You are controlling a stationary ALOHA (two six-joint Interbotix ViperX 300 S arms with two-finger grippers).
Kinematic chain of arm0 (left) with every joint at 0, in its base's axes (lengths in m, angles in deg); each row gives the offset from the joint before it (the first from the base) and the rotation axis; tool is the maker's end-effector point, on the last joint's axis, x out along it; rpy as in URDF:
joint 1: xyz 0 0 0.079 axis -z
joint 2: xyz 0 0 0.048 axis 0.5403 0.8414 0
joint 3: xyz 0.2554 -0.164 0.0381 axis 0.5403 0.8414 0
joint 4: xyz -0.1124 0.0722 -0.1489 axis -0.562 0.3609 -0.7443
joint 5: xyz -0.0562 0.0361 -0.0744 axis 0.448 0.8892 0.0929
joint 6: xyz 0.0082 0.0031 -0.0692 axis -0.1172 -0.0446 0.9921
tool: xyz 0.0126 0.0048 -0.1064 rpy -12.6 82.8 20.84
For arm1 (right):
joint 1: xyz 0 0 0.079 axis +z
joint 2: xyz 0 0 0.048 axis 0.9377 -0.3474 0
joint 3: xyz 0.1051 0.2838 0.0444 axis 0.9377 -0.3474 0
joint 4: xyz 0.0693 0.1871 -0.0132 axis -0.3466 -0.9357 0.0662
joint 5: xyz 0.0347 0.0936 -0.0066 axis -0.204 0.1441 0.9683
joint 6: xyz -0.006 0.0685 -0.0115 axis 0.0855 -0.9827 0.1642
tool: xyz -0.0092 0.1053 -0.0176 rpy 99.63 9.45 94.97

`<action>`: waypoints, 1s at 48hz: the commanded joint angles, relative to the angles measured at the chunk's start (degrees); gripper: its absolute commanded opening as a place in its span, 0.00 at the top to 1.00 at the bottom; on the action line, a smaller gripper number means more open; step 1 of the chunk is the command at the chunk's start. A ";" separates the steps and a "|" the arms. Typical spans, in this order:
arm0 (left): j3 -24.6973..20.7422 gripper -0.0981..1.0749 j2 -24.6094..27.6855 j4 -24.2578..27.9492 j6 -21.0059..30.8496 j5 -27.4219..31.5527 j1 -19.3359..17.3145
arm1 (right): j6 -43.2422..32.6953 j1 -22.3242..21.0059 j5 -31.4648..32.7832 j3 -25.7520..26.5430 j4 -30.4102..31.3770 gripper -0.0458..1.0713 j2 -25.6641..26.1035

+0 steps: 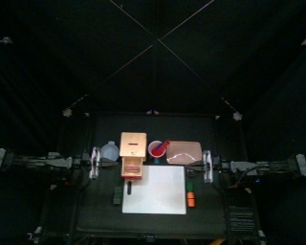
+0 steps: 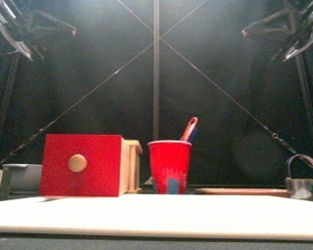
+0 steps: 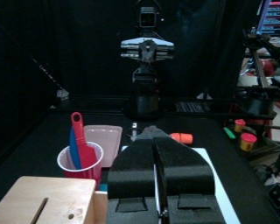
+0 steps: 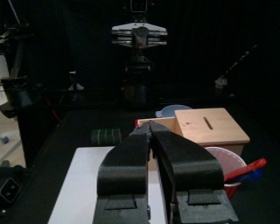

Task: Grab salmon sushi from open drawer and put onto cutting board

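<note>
The tan wooden box [image 1: 134, 144] stands at the table's left middle, its drawer [image 1: 130, 170] pulled out toward the front. The drawer's red face with a round knob [image 2: 83, 164] shows in the front view. The salmon sushi is in the drawer; I can make it out in the top view. The white cutting board [image 1: 156, 189] lies flat in front of the box. My left gripper [image 3: 157, 138] is shut and holds nothing, hovering left of the box [image 3: 49, 199]. My right gripper [image 4: 152, 129] is shut and holds nothing, over the table's right side.
A red cup [image 1: 157, 147] with a red and blue utensil stands right of the box. A pinkish-grey slab [image 1: 184, 151] lies beyond it. An orange bar [image 1: 191, 199] lies off the board's right edge and a green item [image 1: 116, 194] off its left.
</note>
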 commanded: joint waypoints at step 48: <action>0.79 0.91 0.62 -2.20 0.00 10.28 -11.07 | -1.67 -8.70 59.59 71.72 -5.01 0.74 -69.61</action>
